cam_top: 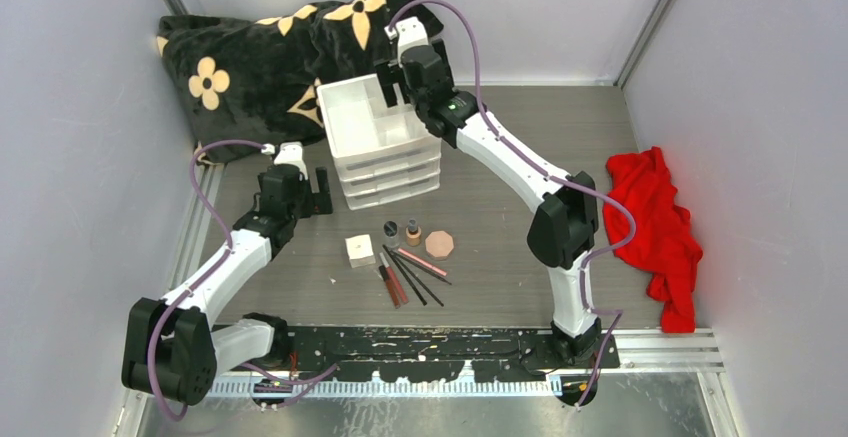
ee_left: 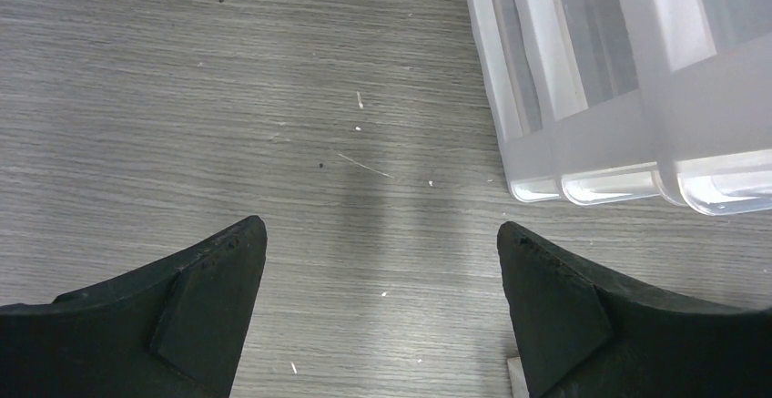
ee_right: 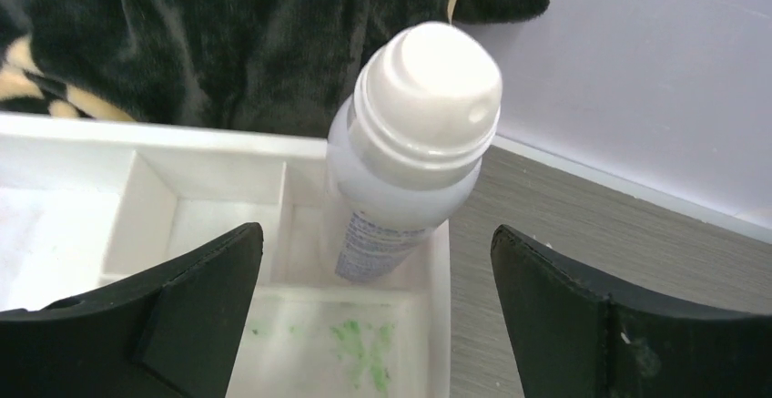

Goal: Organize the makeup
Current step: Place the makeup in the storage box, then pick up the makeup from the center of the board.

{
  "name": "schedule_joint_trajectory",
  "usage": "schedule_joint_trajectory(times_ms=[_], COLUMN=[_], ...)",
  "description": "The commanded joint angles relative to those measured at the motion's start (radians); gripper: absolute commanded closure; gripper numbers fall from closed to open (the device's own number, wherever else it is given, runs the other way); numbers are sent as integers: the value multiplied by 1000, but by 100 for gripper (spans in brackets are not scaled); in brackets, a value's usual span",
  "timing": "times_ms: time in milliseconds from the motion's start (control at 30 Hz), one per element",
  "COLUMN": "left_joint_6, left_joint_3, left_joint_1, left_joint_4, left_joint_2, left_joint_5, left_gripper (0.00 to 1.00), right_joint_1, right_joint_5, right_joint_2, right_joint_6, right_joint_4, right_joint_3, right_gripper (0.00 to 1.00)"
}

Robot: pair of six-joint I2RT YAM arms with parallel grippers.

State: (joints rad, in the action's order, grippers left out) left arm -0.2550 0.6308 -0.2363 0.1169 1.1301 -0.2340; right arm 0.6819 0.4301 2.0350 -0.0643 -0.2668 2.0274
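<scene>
Landmark: white drawer unit (cam_top: pixel 385 162) is sitting on the grey table (cam_top: pixel 500 297), with an open divided tray (cam_top: pixel 345 107) forming its top.

Right gripper: right gripper (ee_right: pixel 378 232) is hovering over the unit's far right corner, jaws spread wide. Its fingers (ee_right: pixel 182 316) are pinching nothing.

White bottle: white bottle (ee_right: pixel 414 134) is resting with its lower end down in the tray's corner compartment, cap pointing up toward the wrist camera. It is sitting between the right fingers with a gap showing on each side. I cannot tell whether it is upright or leaning.

Tray marks: green smears (ee_right: pixel 364 348) are showing in the compartment just beside the bottle's.

Left gripper: left gripper (ee_left: pixel 380 225) is hanging over bare table just beside the unit's left front corner. Its jaws are spread apart and holding nothing.

Loose makeup: all of it is lying on the table in front of the unit, apart from it.
- white square box (cam_top: pixel 360 250): sitting at the left of the group.
- tan dark-capped bottle (cam_top: pixel 412 232): standing nearest the unit's front, with a small dark round piece (cam_top: pixel 391 228) just beside it, too small to identify.
- pink octagonal compact (cam_top: pixel 440 245): lying at the right of the group.
- red and pink tubes (cam_top: pixel 390 282) and thin black pencils (cam_top: pixel 420 285): lying side by side, farthest out from the unit's front.

Surroundings: black flowered blanket (cam_top: pixel 250 57) is bunching behind the unit. Red cloth (cam_top: pixel 655 222) is lying well off to the unit's right.
</scene>
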Motion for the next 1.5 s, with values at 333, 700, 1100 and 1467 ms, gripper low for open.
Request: schedule_joint_trajectory(times_ms=[333, 700, 1100, 1467], left_joint_6=[-9, -11, -9, -10], left_joint_3=[6, 21, 12, 13], left_joint_1=[-4, -4, -6, -5], left_joint_4=[-46, -27, -28, -30], left_joint_2=[-14, 0, -16, -9], left_joint_5=[-10, -8, -11, -11], left_gripper=[0, 1, 1, 1], right_joint_1=[20, 298, 345, 345], right_joint_5=[5, 29, -73, -85], right_joint_2=[-530, -742, -591, -490], right_joint_6=[119, 246, 306, 299], right_joint_4=[88, -12, 112, 194], right_joint_3=[-517, -988, -1070, -1069], right_gripper=[2, 15, 33, 33])
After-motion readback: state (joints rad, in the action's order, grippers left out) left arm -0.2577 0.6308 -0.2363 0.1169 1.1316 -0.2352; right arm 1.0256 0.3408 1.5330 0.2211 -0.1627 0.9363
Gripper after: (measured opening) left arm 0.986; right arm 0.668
